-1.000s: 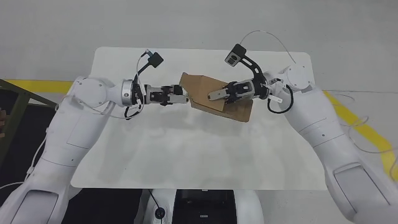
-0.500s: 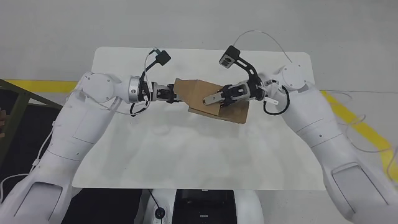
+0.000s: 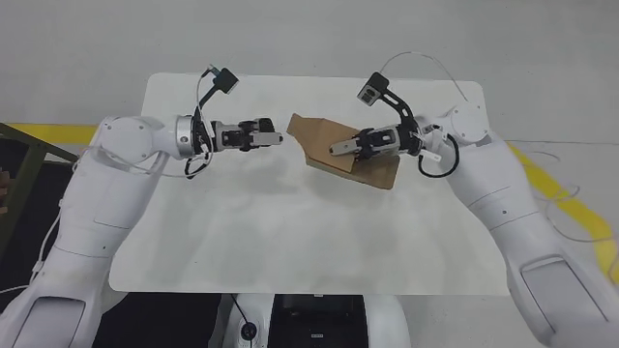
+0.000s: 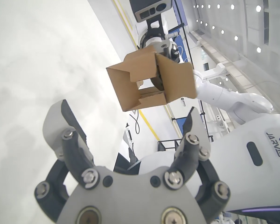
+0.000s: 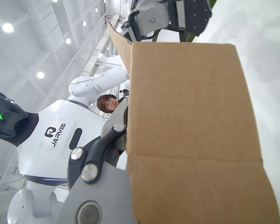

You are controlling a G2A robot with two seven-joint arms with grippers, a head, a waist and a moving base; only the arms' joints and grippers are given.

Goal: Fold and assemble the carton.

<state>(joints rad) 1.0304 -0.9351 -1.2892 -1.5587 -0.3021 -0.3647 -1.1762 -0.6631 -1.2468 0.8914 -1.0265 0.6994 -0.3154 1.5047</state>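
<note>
The brown cardboard carton (image 3: 334, 141) is up in the air over the white table (image 3: 290, 242), pinched on one wall by the right gripper (image 3: 339, 149). The left gripper (image 3: 275, 138) hangs just beside the carton's open end, apart from it. In its wrist view the left gripper (image 4: 128, 114) is spread wide with nothing in it.

That mouth faces the left arm, the carton (image 4: 130, 87) popped into a square tube with one flap splayed out sideways. The step in hand looks like folding the end flaps. I'd bring the left fingers (image 4: 67, 117) in square to the mouth and press the splayed flap along its crease, not at its tip. The right arm should hold firm, so the tube doesn't skew into a diamond.

In the right wrist view the broad carton (image 5: 191, 117) panel covers one finger, so how deep the pinch sits is unclear. Whether the far end is closed, I can't tell.
</note>
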